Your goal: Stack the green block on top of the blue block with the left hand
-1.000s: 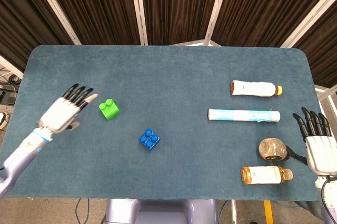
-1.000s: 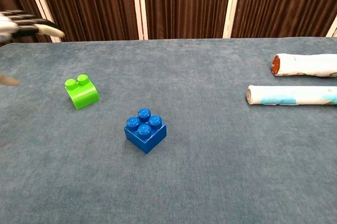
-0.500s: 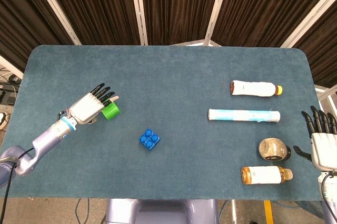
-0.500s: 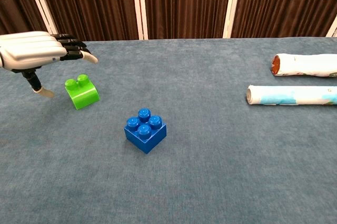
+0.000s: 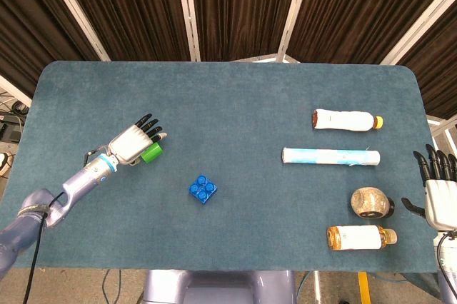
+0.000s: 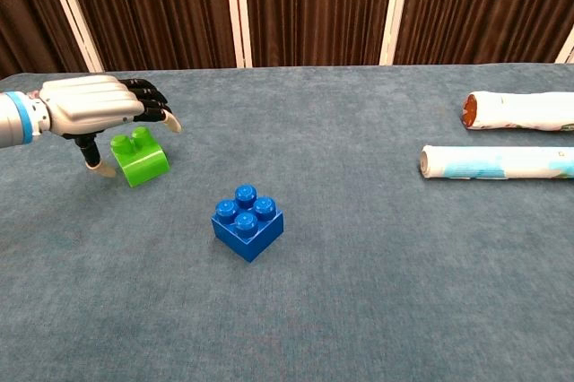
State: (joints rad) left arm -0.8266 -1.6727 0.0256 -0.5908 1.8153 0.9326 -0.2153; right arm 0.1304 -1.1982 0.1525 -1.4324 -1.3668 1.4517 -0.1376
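Note:
The green block [image 6: 141,156] sits on the blue table at left; in the head view the green block [image 5: 151,152] is partly covered. My left hand [image 6: 97,107] hovers over its back left, fingers spread above it and thumb down beside its left face, holding nothing; the same left hand [image 5: 132,144] shows in the head view. The blue block [image 6: 247,221] stands studs up nearer the front middle, also seen as the blue block [image 5: 203,189]. My right hand [image 5: 437,193] hovers open at the table's far right edge.
On the right lie a white bottle [image 5: 345,120], a rolled white and pale blue tube [image 5: 330,156], a brown round jar [image 5: 370,203] and an amber bottle [image 5: 360,237]. The table's front edge [image 5: 214,267] runs well below the blocks.
My left hand has travelled right and forward from the table's left side to just over the green block, thumb now beside it. The blocks stay put. The right hand has drifted slightly lower.

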